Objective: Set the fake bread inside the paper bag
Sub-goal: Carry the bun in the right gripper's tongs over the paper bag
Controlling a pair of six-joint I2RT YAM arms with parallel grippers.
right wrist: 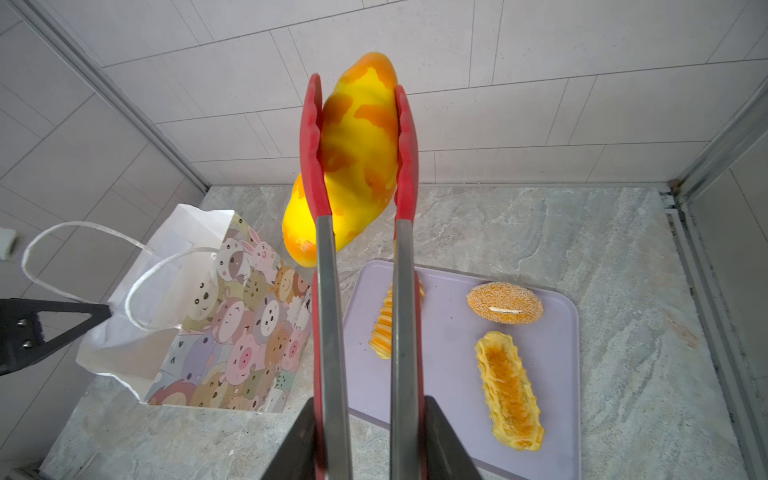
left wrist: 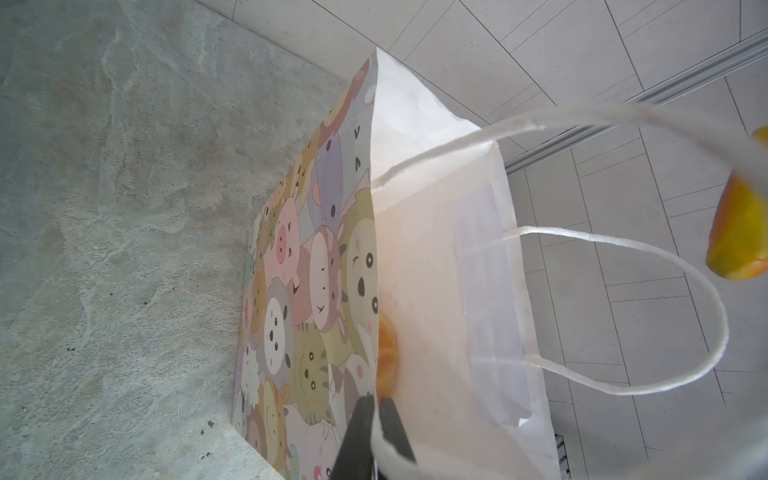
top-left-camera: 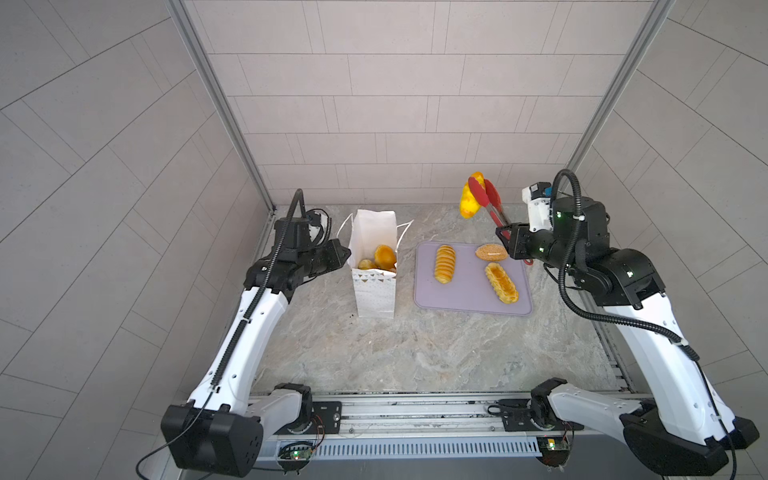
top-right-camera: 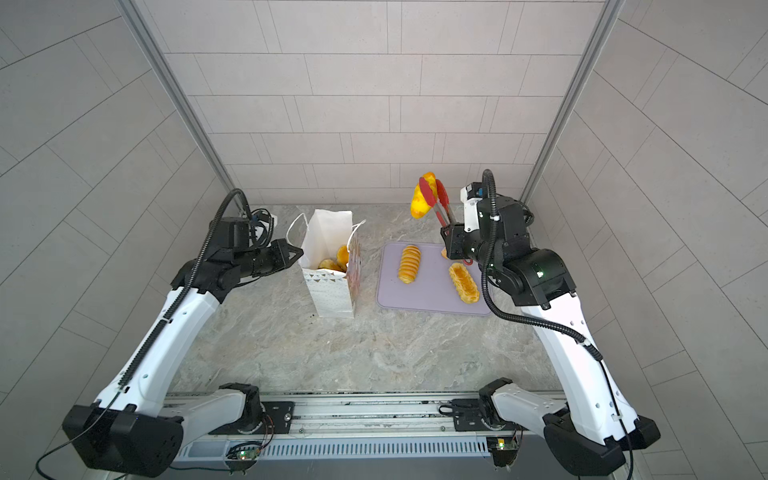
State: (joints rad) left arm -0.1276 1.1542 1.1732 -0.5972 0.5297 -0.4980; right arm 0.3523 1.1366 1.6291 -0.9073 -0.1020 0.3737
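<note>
**A:** What does the right gripper (right wrist: 371,401) hold?

**B:** It is closed on the two metal arms of the red-tipped tongs (right wrist: 328,291). The red tips pinch a yellow-orange loaf (right wrist: 361,145) from both sides.

**A:** Does the loaf touch the gripper?

**B:** No. It is at the far end of the tongs, well apart from the fingers. It is in the air past the far edge of the lilac tray (top-left-camera: 469,295), and right of the paper bag (top-left-camera: 374,291) in both top views.

**A:** And the left gripper (left wrist: 376,405)?

**B:** It is pressed together on the bag's rim, one finger inside and one outside. The bag stands upright and open, with orange rolls (top-left-camera: 384,257) inside.

**A:** What is on the tray?

**B:** A ridged loaf (top-left-camera: 445,264), a seeded bun (top-left-camera: 491,252) and a boat-shaped pastry (top-left-camera: 502,282).
</note>
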